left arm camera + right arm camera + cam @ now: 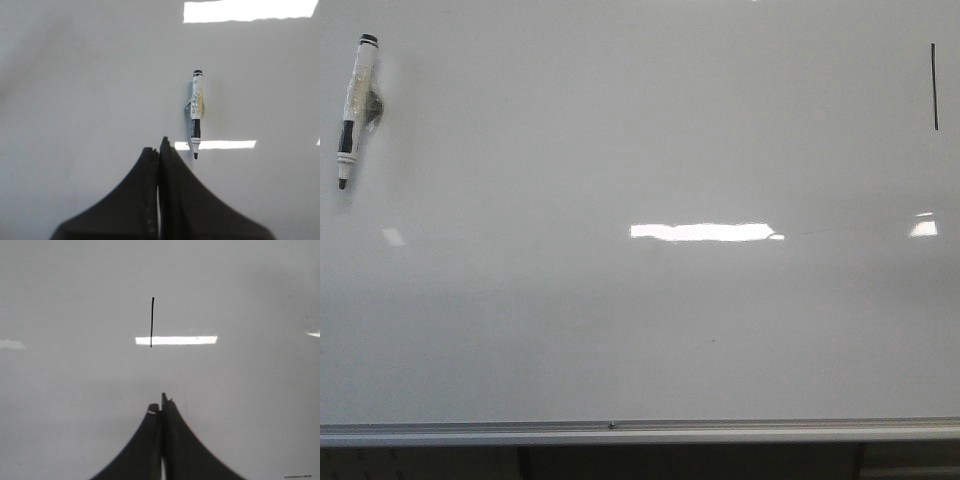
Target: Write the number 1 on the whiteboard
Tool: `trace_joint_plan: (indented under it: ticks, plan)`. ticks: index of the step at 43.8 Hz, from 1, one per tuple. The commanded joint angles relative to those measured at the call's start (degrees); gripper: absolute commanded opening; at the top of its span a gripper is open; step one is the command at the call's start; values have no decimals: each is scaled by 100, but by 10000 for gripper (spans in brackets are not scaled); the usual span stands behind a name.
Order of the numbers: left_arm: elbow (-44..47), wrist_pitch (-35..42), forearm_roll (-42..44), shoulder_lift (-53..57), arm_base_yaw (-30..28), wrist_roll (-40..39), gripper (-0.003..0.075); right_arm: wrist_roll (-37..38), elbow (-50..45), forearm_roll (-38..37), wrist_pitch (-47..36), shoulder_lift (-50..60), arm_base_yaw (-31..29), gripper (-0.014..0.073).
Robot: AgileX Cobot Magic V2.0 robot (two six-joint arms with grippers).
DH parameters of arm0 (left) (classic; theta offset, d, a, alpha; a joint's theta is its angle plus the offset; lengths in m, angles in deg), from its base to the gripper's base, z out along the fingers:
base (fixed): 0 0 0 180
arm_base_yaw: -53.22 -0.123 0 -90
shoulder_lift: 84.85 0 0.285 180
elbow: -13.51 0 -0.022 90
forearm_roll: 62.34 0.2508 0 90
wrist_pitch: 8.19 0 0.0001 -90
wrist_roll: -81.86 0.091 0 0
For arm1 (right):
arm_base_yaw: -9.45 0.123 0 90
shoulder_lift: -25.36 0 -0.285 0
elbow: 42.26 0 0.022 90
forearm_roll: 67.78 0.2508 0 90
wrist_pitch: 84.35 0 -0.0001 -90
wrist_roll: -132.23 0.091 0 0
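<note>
While both end effectors press together empty | number 1 (934, 87) nears whiteboard (620, 320) frame edge

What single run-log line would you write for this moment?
stroke: number 1 drawn, far right of whiteboard | marker pen lying far left, uncapped | left gripper shut, empty | right gripper shut, empty

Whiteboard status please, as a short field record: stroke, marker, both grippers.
whiteboard: glossy white, metal rim along near edge
number 1: thin black vertical stroke, far right side
marker pen: lying on the board at far left, uncapped tip toward the near edge, not held
left gripper: shut, empty, near the marker
right gripper: shut, empty, near the stroke
</note>
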State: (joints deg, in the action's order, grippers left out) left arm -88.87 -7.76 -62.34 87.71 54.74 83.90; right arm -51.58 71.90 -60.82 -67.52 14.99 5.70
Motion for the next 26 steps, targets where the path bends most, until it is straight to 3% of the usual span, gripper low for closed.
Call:
trace_joint_plan:
  ticks: [1,18,26]
  plan:
    - [149,501,0,95,36,-59,-20,-28,-215,-44,-775,172,-8,-68]
    - [149,501,0,95,36,-59,-20,-28,-1172,-44,-1774,421,208,-68]
    - [149,501,0,95,36,-59,-20,-28,-1164,-44,-1716,416,208,-68]
